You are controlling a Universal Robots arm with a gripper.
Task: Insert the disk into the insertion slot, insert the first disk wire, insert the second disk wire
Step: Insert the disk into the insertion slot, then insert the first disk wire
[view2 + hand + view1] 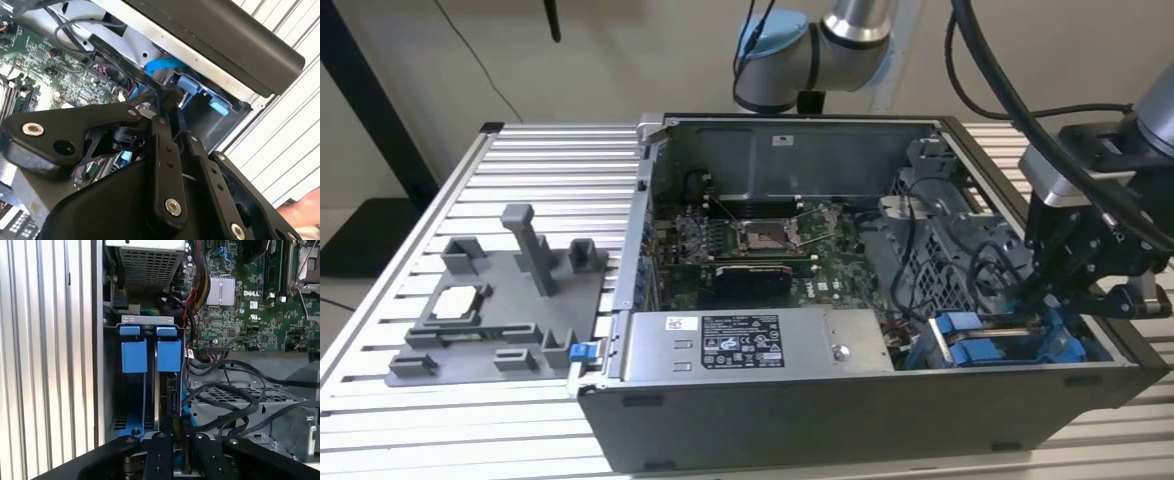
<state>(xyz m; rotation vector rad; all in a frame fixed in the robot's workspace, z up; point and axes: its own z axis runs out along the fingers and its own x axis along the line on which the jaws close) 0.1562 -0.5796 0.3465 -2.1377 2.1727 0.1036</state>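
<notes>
Exterior view first: your black gripper (1030,298) hangs low over the corner of the open dark grey computer case (854,410) on this view's right. It is directly above the insertion slot (1014,340), a grey metal drive bay with bright blue plastic rails and tabs. The case lies on its side on a ribbed aluminium table (534,160). The grey power supply box with a white sticker (747,345) runs along its near wall, and the green motherboard (747,240) lies behind that. A grey plastic fixture tray with upright posts (480,320) stands on the table right beside the case, on this view's left.

In the first wrist view you look straight down into the bay (147,320). The disk (170,390), a flat drive seen edge-on in its blue carrier, stands seated in the compartment nearer the motherboard (250,315), below one of the two blue tabs. The gripper (177,437) sits just at the disk's end, and loose black cables (235,390) lie beside it over the perforated metal cage. The gripper is clenched.
</notes>
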